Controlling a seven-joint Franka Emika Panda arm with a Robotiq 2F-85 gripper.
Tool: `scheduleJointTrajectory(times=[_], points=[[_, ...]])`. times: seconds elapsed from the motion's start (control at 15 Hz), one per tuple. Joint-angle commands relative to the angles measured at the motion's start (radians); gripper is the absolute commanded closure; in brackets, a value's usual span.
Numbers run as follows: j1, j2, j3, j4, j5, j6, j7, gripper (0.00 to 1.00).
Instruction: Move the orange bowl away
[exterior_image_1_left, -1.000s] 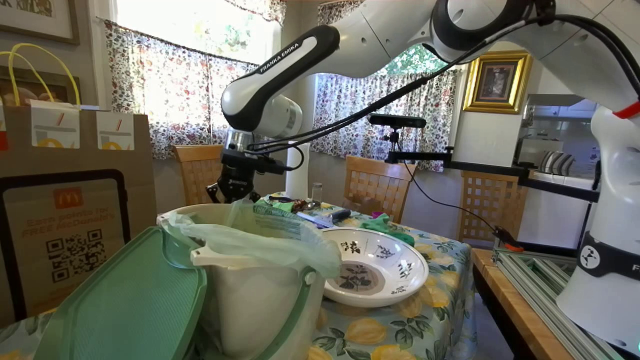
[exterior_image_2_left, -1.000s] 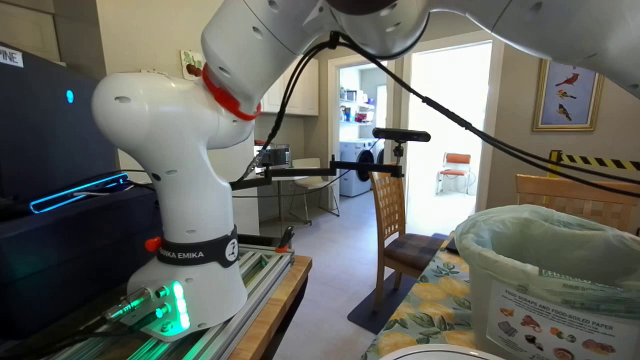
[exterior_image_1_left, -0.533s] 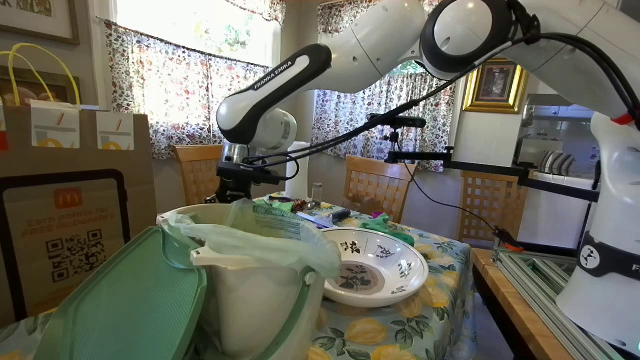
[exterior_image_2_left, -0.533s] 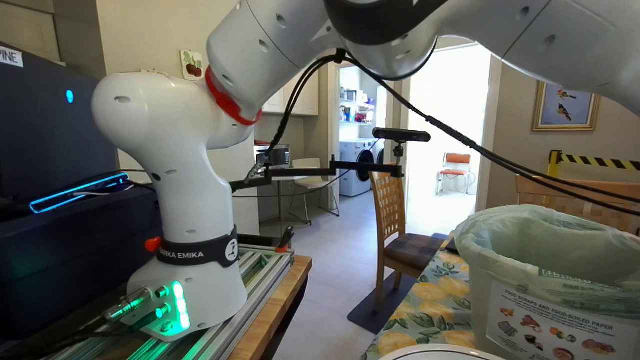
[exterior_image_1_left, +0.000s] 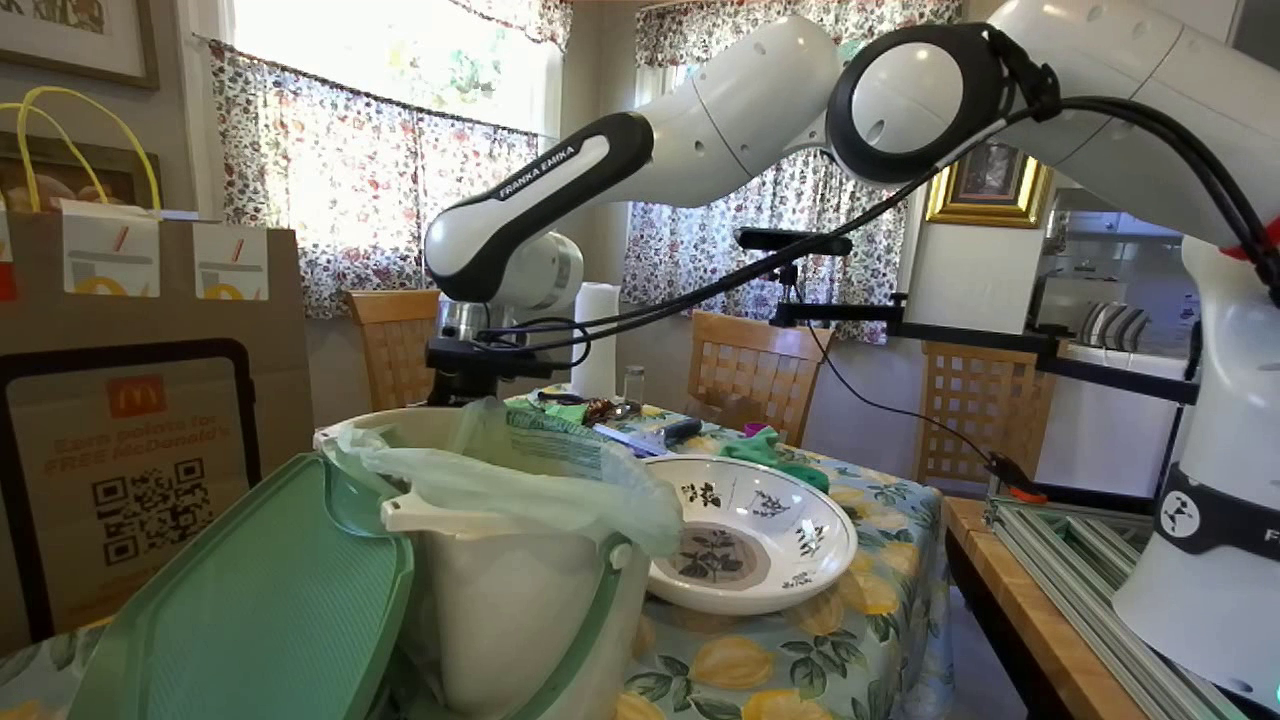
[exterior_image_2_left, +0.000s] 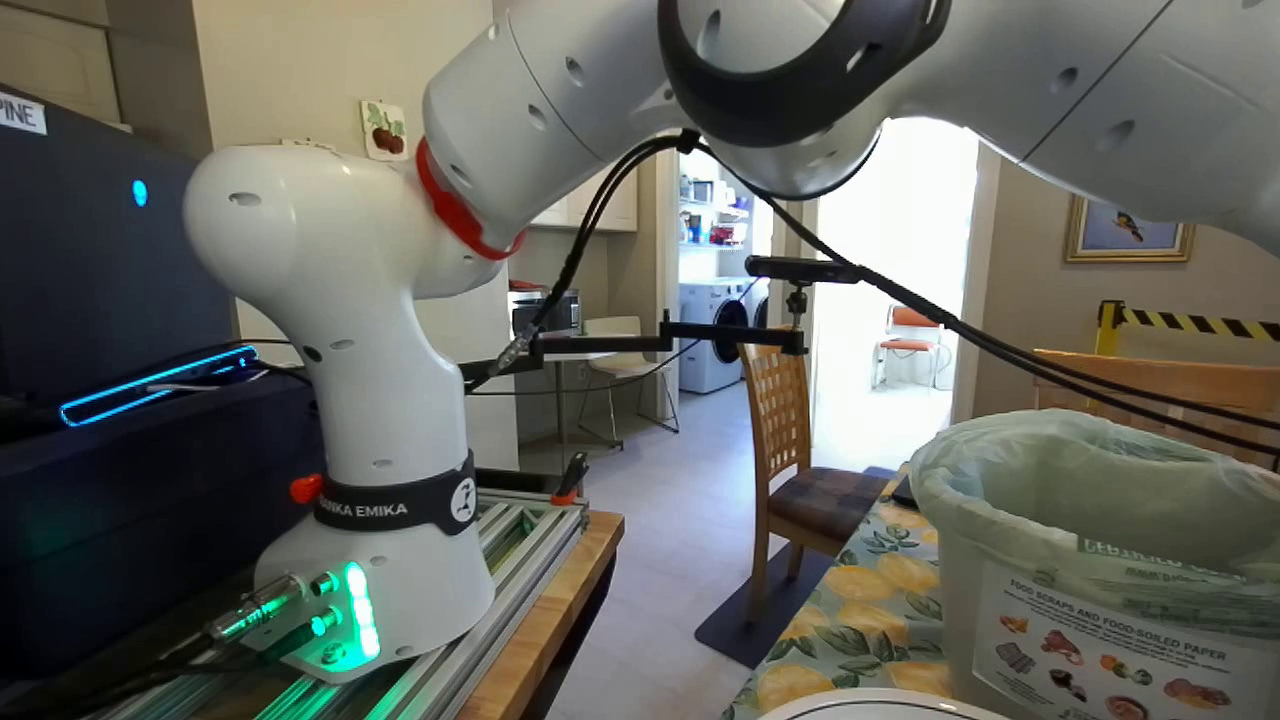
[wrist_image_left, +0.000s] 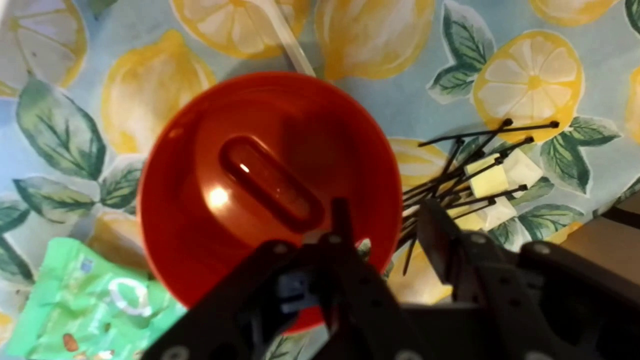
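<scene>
Wrist view: my black gripper (wrist_image_left: 387, 220) spread, rim of red-orange round bowl (wrist_image_left: 265, 140) showing between fingers (wrist_image_left: 433, 235); bowl on pale-blue lemon-print tablecloth (wrist_image_left: 415, 107), well in from base-side edge. In an exterior view: wooden lattice-back chair (exterior_image_1_left: 745, 370) past far edge, floral curtains (exterior_image_1_left: 690, 235) behind.

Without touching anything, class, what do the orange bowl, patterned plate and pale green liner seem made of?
Orange bowl: probably plastic, glossy; bright highlights, moulded oblong.
Patterned plate: likely glazed ceramic; shiny white surface.
Pale green liner: thin film, perhaps plastic, fairly matte; translucent, creased.
</scene>
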Motion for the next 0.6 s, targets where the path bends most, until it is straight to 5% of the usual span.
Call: scheduleJointTrajectory(times=[0.0, 0.2, 0.53], points=[[-0.005, 0.023, -0.008, 0.075, -0.028, -0.051, 0.023, 0.28], [-0.016, -0.037, -0.005, 0.034, -0.018, -0.04, 0.008, 0.05], [-0.035, -0.167, 0.008, -0.066, 0.005, 0.024, -0.028, 0.0]])
